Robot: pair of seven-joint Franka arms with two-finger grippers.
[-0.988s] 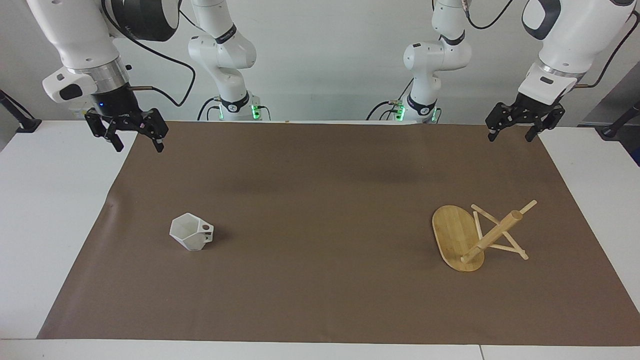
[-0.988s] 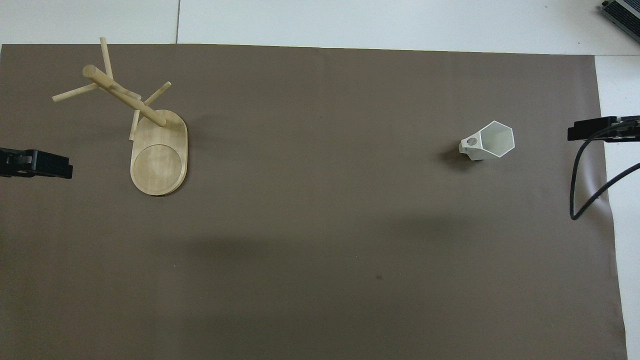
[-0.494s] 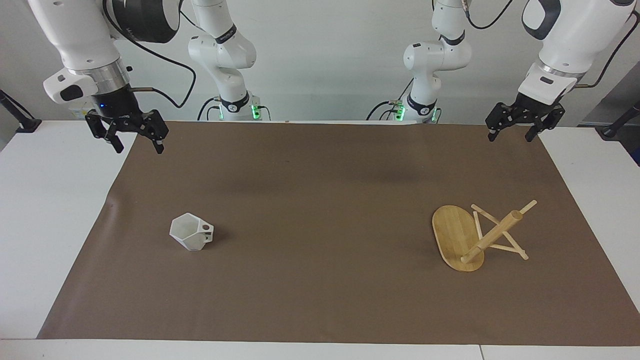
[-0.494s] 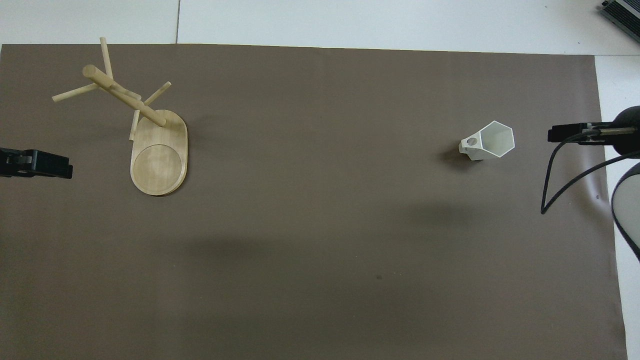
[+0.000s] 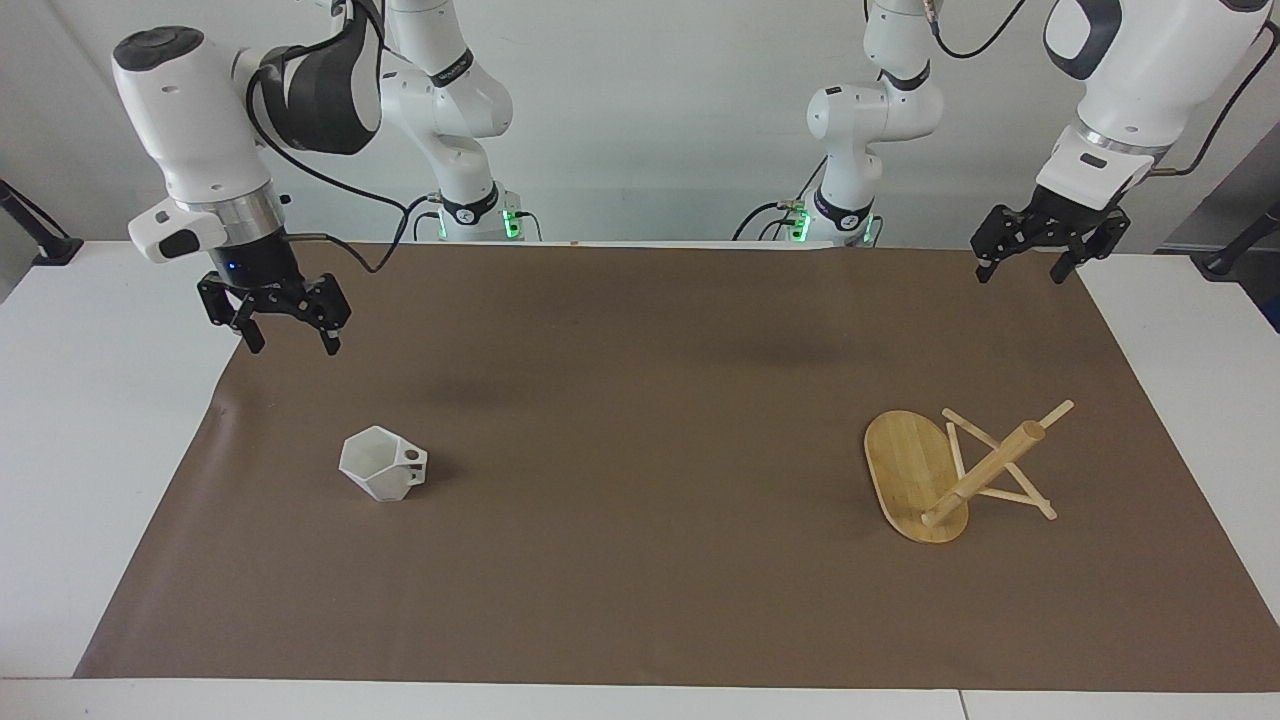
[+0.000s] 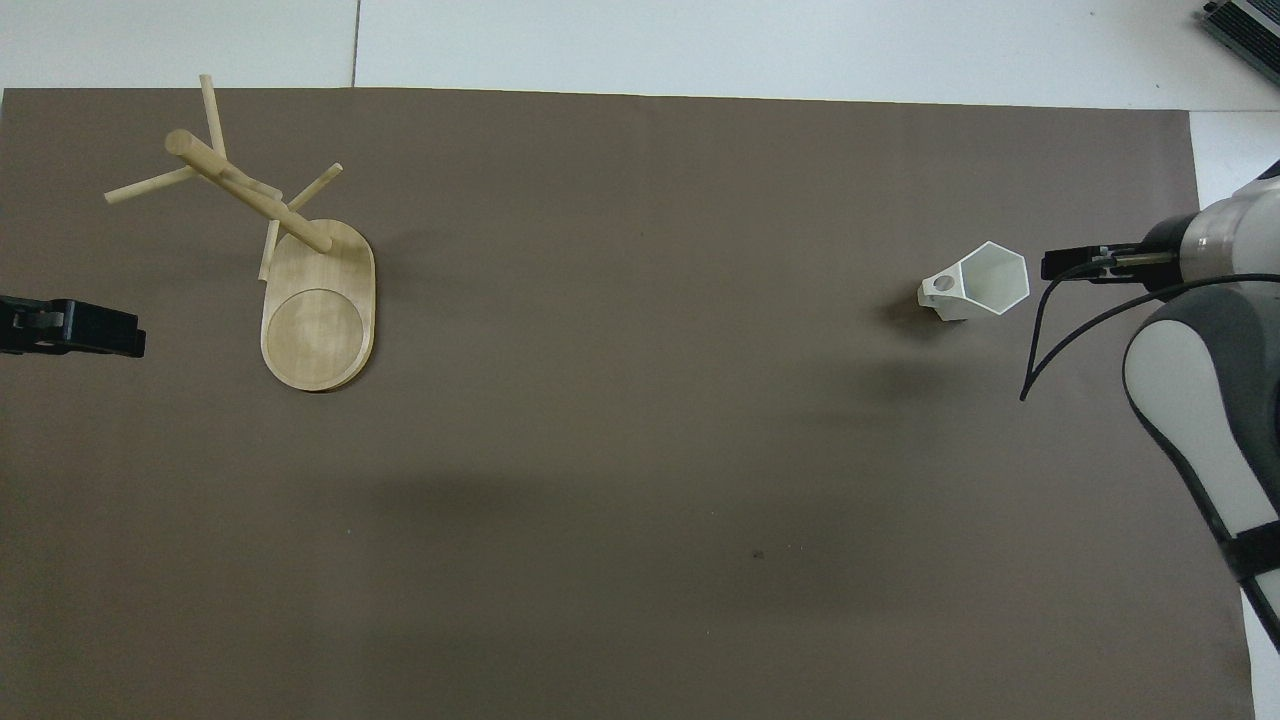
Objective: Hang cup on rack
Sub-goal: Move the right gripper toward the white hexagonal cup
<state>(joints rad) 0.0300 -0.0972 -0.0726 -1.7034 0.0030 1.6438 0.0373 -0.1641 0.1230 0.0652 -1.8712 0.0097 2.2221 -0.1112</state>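
Note:
The white faceted cup (image 5: 382,464) stands upright on the brown mat toward the right arm's end, its handle pointing toward the left arm's end; it also shows in the overhead view (image 6: 978,281). The bamboo rack (image 5: 950,472) stands toward the left arm's end, with its post and crossed pegs bare; it also shows in the overhead view (image 6: 300,270). My right gripper (image 5: 290,345) is open and empty, in the air over the mat beside the cup; it also shows in the overhead view (image 6: 1075,266). My left gripper (image 5: 1022,272) is open and empty, and waits over the mat's side edge; it also shows in the overhead view (image 6: 75,328).
The brown mat (image 5: 640,400) covers most of the white table (image 5: 80,420). A black cable (image 6: 1040,340) loops from the right arm's wrist over the mat near the cup. A grey device (image 6: 1245,25) lies at the table's corner.
My right gripper has come down and moved over the mat toward the cup. The left arm, the cup and the rack have not moved.

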